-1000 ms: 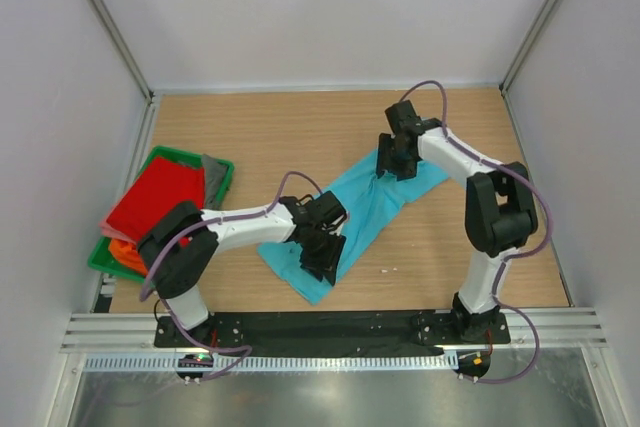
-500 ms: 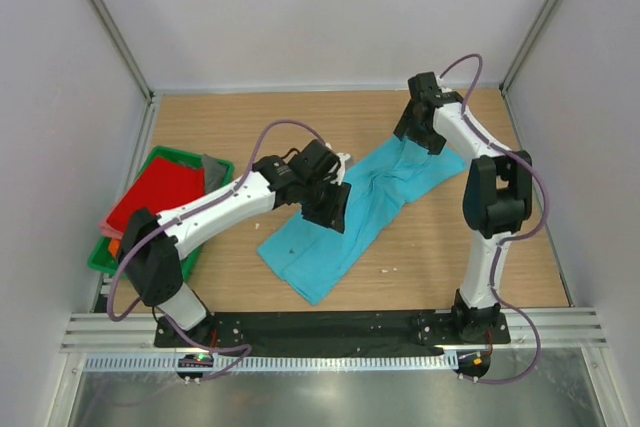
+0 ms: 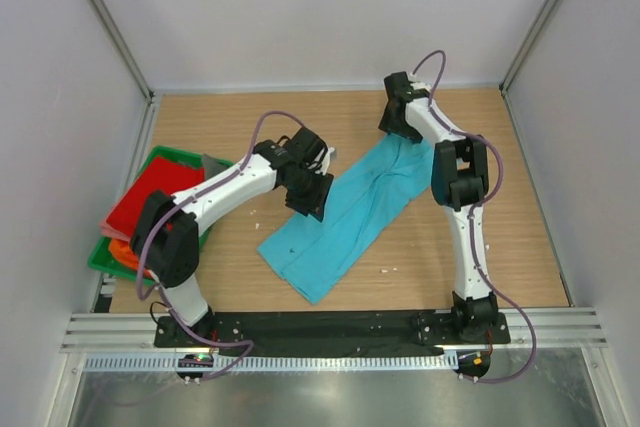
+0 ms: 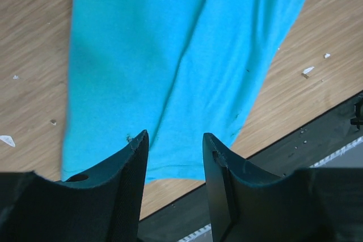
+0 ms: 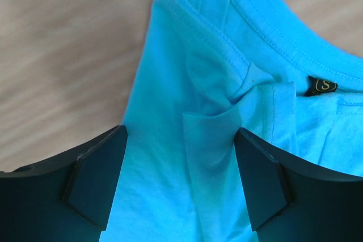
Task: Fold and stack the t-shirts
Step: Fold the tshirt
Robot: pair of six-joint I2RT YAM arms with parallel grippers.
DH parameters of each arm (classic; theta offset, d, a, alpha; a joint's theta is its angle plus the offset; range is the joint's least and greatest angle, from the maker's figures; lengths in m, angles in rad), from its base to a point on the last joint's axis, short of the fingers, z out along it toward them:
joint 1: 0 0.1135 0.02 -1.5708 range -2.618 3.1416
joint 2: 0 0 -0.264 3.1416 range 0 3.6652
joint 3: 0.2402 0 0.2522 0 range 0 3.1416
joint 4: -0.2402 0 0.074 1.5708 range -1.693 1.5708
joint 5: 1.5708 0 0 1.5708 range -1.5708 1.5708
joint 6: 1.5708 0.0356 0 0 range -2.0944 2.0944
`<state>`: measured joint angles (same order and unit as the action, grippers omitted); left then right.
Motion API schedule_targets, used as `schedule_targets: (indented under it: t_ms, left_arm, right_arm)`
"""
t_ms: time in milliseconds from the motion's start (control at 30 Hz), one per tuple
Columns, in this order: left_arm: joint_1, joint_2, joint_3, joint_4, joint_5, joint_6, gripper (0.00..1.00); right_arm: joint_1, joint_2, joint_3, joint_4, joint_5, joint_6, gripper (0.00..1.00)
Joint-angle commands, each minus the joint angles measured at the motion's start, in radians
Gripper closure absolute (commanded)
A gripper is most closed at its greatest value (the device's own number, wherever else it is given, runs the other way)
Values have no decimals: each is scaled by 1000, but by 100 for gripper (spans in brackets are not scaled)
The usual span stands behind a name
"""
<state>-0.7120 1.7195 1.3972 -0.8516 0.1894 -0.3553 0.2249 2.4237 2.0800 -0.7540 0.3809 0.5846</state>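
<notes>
The turquoise-blue t-shirt (image 3: 345,212) lies folded into a long strip, running diagonally from the front centre to the back right of the table. My left gripper (image 3: 311,199) is open and empty, hovering over the strip's left edge near its middle. In the left wrist view (image 4: 174,137) the cloth (image 4: 181,60) lies below the jaws. My right gripper (image 3: 398,123) is wide open and empty over the shirt's far collar end (image 5: 227,111), where a small dark label (image 5: 321,85) shows. The red shirt (image 3: 152,195) and the orange shirt (image 3: 124,252) lie in the tray.
A green plastic tray (image 3: 218,166) stands at the left edge, with a grey cloth (image 3: 212,172) at its far corner. Small white scraps (image 3: 385,269) lie on the wooden table. White walls enclose three sides. A black rail (image 3: 330,327) runs along the front.
My left gripper has moved from the shirt's near end back to its middle left edge. My right gripper has moved back to the collar end. The shirt now lies straighter and longer.
</notes>
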Motion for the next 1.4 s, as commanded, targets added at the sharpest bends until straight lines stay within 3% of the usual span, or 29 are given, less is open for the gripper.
schedule_targets:
  t_ms: [0, 167, 333, 533, 800, 967, 1167, 1367]
  left_arm:
    - [3, 44, 49, -12, 1, 45, 55]
    - [3, 126, 63, 35, 7, 24, 52]
    - [0, 224, 97, 46, -59, 38, 50]
    - [-20, 344, 30, 39, -2, -63, 51]
    - [-107, 259, -167, 154, 70, -227, 52]
    - [-184, 247, -153, 187, 99, -303, 53]
    - [-184, 178, -110, 160, 36, -323, 52]
    - [-153, 39, -46, 115, 2, -338, 48]
  right_arm:
    - [36, 118, 115, 68, 10, -150, 18]
    - [85, 210, 297, 119, -23, -284, 17]
    - [85, 180, 311, 146, -57, -239, 18]
    - [87, 164, 327, 160, -79, -255, 18]
    - [85, 192, 376, 173, -106, -256, 18]
    - [85, 190, 387, 200, -145, -262, 18]
    - [87, 106, 442, 116, -120, -246, 18]
    - [87, -70, 284, -39, -82, -226, 18]
